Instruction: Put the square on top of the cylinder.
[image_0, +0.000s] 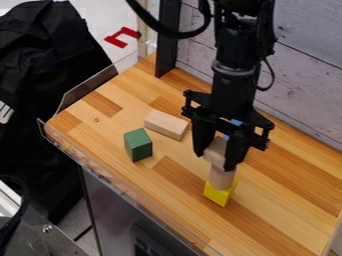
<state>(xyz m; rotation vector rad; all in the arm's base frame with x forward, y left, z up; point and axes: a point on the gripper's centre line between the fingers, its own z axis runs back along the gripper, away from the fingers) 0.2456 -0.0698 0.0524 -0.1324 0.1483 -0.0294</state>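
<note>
The black gripper (218, 159) hangs over the right-centre of the wooden surface, its two fingers on either side of a plain wooden square block (214, 149) and shut on it. Directly below that block, a light wooden cylinder (221, 178) stands upright on a yellow block (220, 194). The square block appears to meet the cylinder's top, though a fingertip partly covers the place where they come together.
A green block (138, 145) and a plain wooden rectangular block (166, 124) lie left of the gripper. Something blue (235, 122) shows behind the gripper. A clear rim (107, 171) runs along the table's front left edge, and a plank wall rises behind.
</note>
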